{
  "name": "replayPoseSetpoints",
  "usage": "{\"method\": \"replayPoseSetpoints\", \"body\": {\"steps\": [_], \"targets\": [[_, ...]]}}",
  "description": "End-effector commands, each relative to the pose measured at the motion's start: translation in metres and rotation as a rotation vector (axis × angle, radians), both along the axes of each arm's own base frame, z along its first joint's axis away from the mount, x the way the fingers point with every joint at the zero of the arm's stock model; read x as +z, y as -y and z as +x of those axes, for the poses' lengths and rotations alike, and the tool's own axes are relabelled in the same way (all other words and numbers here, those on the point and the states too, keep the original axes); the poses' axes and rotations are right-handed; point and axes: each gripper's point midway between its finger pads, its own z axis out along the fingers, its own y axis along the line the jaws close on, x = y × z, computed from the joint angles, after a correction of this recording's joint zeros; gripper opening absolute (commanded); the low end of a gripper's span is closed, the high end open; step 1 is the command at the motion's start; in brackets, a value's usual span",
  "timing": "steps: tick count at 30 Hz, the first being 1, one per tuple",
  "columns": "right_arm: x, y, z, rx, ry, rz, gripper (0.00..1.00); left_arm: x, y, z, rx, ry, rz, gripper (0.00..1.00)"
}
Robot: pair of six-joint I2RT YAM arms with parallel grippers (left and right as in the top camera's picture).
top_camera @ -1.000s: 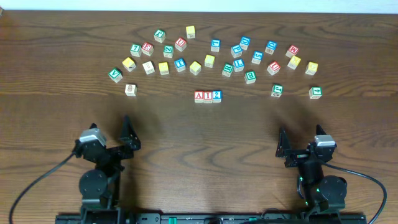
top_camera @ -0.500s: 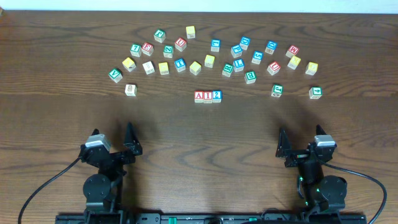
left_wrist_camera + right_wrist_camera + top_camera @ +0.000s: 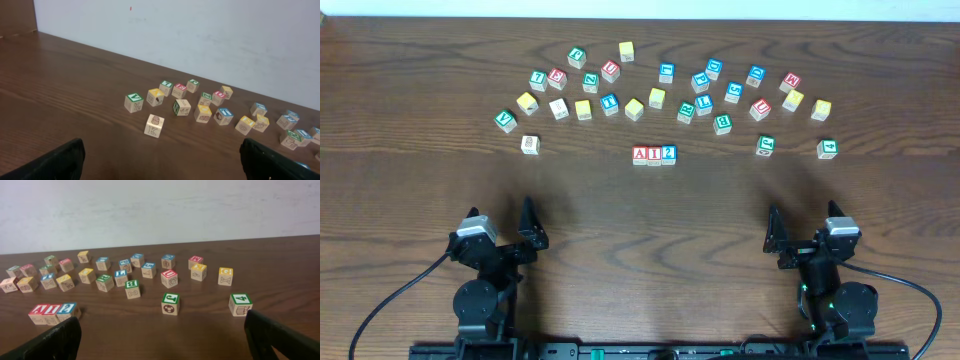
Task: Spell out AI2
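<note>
The left gripper (image 3: 500,215) sits well above the near edge of the table (image 3: 640,240). Its two fingers (image 3: 55,162) are far apart and there is nothing between them. The right gripper (image 3: 802,215) sits the same way on the other side. Its fingers (image 3: 50,341) are spread wide too, and it holds nothing.

Out in front of both grippers, in the middle of the table, three blocks sit in a row. The A block (image 3: 640,154) is on the left, the I block (image 3: 654,154) is in the middle, and the 2 block (image 3: 668,154) is on the right. They touch side to side. The A and the I have red tops and the 2 has a blue top. In the right wrist view the row is far to the left, and the middle letter is small there, so it only looks like an I.

A pale block (image 3: 529,145) sits alone, well to the left of the row. A green 4 block (image 3: 827,149) and a green J block (image 3: 765,146) sit to the right of it. Past all of these, many more blocks (image 3: 634,108) lie spread in a wide curve, red, blue, green and yellow. A white wall (image 3: 200,35) stands behind the table.
</note>
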Motion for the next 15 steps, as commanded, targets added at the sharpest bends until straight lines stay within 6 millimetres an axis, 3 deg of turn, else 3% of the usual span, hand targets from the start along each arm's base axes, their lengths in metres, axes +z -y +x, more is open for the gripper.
{"method": "replayPoseSetpoints", "body": {"steps": [1,15], "targets": [[-0.0005,0.0019,-0.0001,-0.008,-0.001,0.01,0.99,-0.0167,-0.0035,-0.0016,0.015,-0.056,0.026,0.98],[-0.0005,0.0019,-0.0001,-0.008,-0.001,0.01,0.99,-0.0169,-0.0035,-0.0016,0.015,-0.057,0.026,0.98]]}}
